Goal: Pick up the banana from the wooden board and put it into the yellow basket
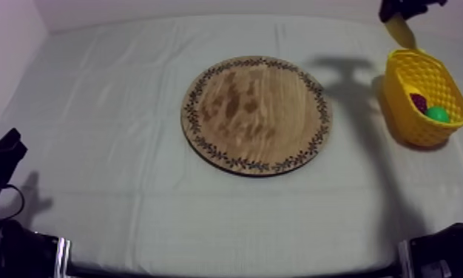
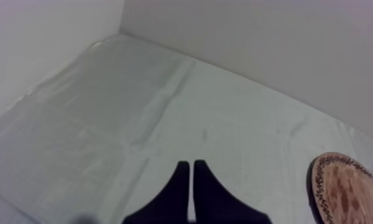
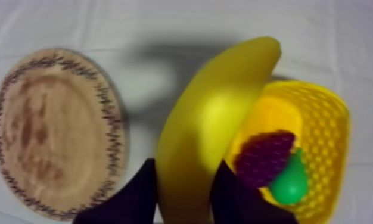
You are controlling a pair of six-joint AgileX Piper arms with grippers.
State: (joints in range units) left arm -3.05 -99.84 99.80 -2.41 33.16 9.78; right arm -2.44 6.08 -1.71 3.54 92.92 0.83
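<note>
Over the rim of the yellow basket (image 1: 421,130) (grapes (image 3: 265,158) and a pear (image 3: 290,182) lie inside), my right gripper (image 3: 183,173) hangs high, fingers pinching the banana (image 3: 220,113). My left gripper (image 2: 191,170) rests low at the table's (image 1: 123,188) left edge, well apart from the wooden board (image 1: 257,115) — fingers pressed together.

Left gripper (image 2: 192,164): two matte black fingers (image 2: 180,190), broad at the root, each tapering to a blunt tip.
Right gripper (image 3: 186,173): black fingers (image 3: 142,190) of the same smooth make.
Left arm (image 1: 12,248): bulky black body with a pale band, perhaps metal.
Right arm (image 1: 449,248): black, with a similar pale band.
</note>
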